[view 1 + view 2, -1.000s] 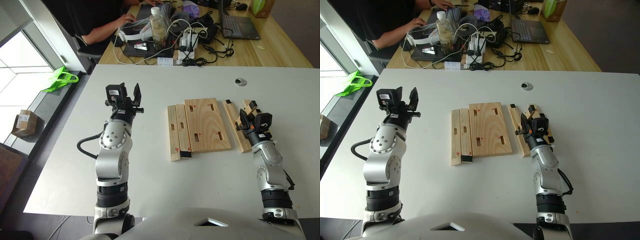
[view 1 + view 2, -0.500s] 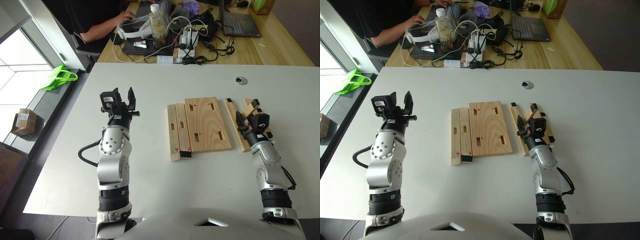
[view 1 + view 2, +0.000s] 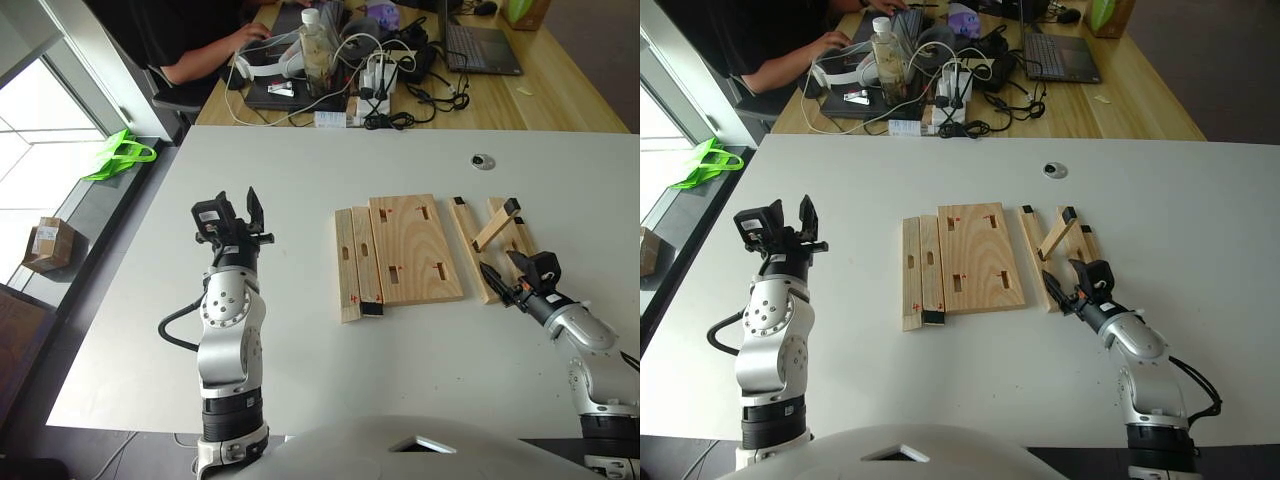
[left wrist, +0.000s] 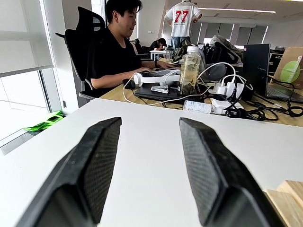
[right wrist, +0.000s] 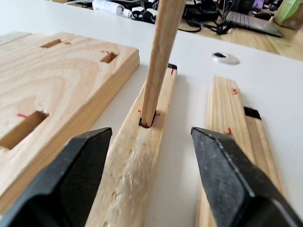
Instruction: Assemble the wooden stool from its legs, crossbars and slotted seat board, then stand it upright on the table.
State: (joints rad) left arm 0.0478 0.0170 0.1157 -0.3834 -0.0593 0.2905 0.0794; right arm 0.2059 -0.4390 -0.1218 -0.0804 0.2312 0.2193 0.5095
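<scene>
- Head view: the slotted seat board (image 3: 415, 250) lies flat mid-worktop (image 3: 300, 160), with two legs (image 3: 348, 270) beside it. One crossbar (image 3: 495, 227) leans from a right-hand leg (image 3: 465, 235). Assembly looks barely begun.
- Left wrist view: the left pincer (image 4: 147, 165) is spread and holds nothing.
- Right wrist view: the right pincer (image 5: 151, 156) is spread either side of that leg, near the crossbar's slotted end.

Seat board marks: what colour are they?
Red, on the seat board; clearest in the right wrist view.

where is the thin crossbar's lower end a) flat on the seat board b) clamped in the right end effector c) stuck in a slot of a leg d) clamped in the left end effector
c: the crossbar stands tilted with its end in a slot of the leg, and the right end effector is open and clear of it.
</scene>
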